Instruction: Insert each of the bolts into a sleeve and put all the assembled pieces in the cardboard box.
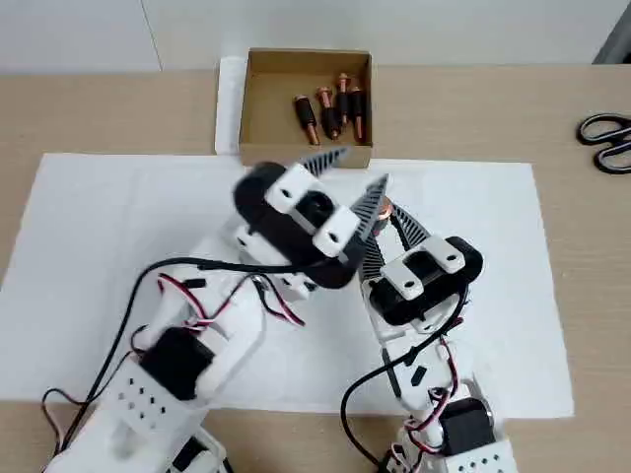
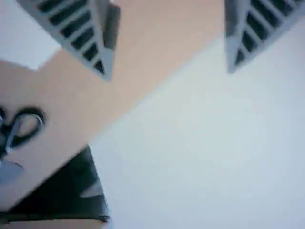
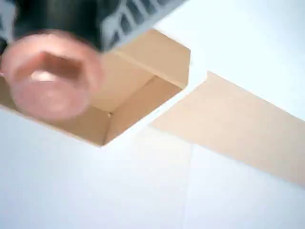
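Note:
The cardboard box (image 1: 258,108) stands at the far middle of the table with several assembled pieces (image 1: 330,113), copper bolts in black sleeves, lying inside. My left gripper (image 1: 353,179) hovers just in front of the box, open, with nothing between its ribbed fingers (image 2: 95,47). Beside it, my right gripper (image 1: 389,225) is shut on a copper bolt (image 1: 386,207). In the right wrist view the bolt's round head (image 3: 50,76) shows close up with a black part above it, under a ribbed finger (image 3: 128,14), and the box (image 3: 157,52) lies beyond.
A white paper sheet (image 1: 118,246) covers the table in front of the box. Black scissors (image 1: 606,143) lie on the bare wood at the far right, also in the left wrist view as scissors (image 2: 21,129). The two arms stand close together.

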